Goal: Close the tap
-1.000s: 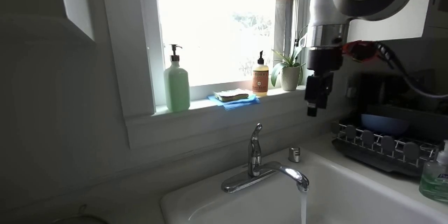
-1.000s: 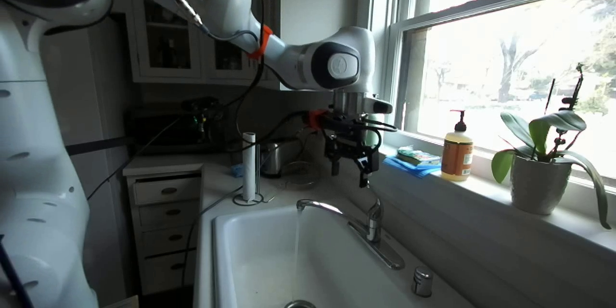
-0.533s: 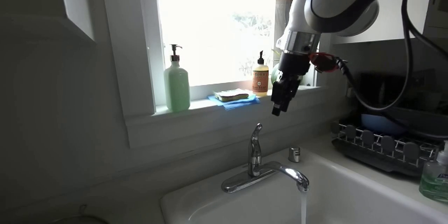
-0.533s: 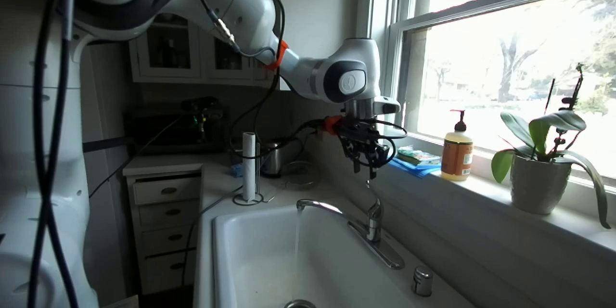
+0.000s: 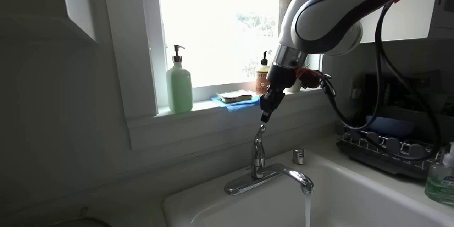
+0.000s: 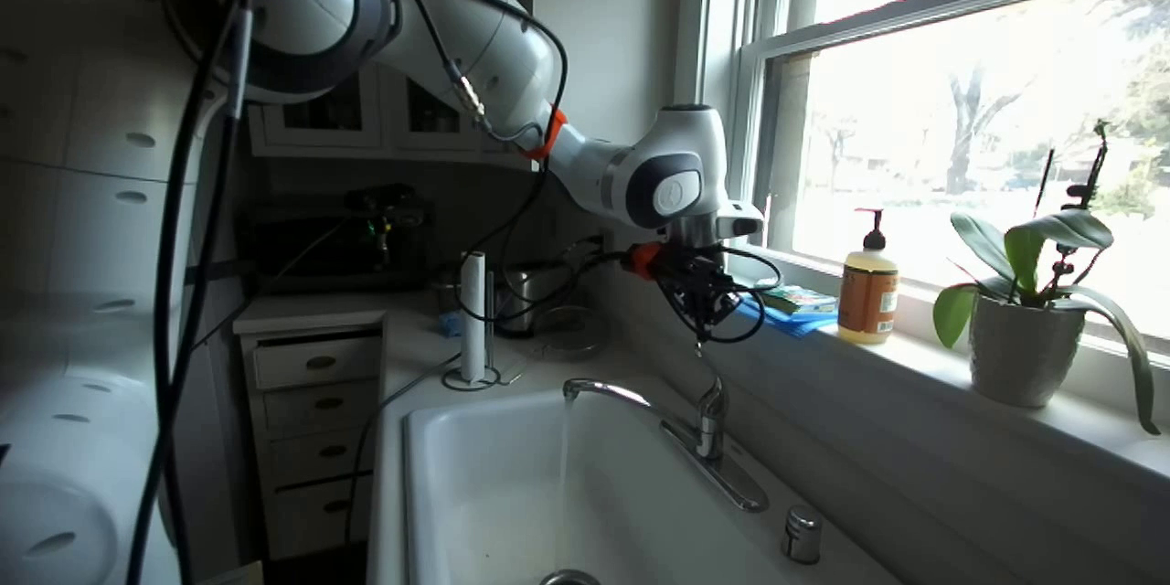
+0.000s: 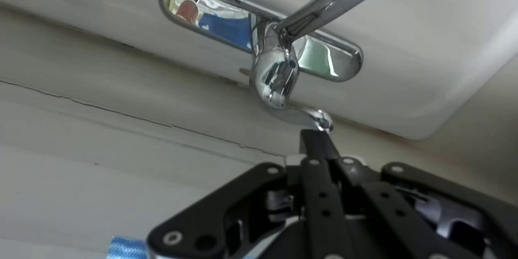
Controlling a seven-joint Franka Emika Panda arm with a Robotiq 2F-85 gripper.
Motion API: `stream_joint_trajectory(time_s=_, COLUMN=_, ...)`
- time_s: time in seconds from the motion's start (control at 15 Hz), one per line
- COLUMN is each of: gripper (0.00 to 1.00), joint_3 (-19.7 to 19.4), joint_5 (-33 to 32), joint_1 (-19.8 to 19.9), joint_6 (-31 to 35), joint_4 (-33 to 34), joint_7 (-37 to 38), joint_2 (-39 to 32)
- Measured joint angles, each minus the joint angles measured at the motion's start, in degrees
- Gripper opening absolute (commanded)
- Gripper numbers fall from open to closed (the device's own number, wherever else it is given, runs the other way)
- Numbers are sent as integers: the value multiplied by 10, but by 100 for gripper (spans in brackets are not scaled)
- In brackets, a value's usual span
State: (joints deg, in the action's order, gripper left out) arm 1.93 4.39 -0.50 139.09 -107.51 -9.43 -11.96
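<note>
The chrome tap stands at the back of the white sink, its slim lever handle upright. In both exterior views water runs from the spout. My gripper hangs tilted just above the lever's top, very close to it; whether they touch I cannot tell. The wrist view has the lever's curved tip right at the ends of my gripper. Its black fingers are pressed together with nothing between them. Cables partly hide the gripper in an exterior view.
On the windowsill behind are a green pump bottle, a sponge on a blue cloth, an orange-labelled soap bottle and a potted orchid. A chrome side sprayer sits beside the tap; a dish rack stands past the sink.
My gripper has travelled across and down to the lever's top, tilting as it went. Its fingers have gone from open to shut. Tap and running water look the same.
</note>
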Motion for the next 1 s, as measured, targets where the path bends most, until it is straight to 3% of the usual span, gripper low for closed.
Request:
stream_joint_trajectory(time_s=0.27, gripper=0, joint_3=9, joint_5=16, joint_1=2, joint_6=40, joint_4=1, joint_7=-27, joint_2=-12)
stream_joint_trajectory(time_s=1.0, gripper=0, joint_3=9, joint_5=16, joint_1=5, joint_6=32, joint_4=-2, joint_7=-27, joint_2=-36)
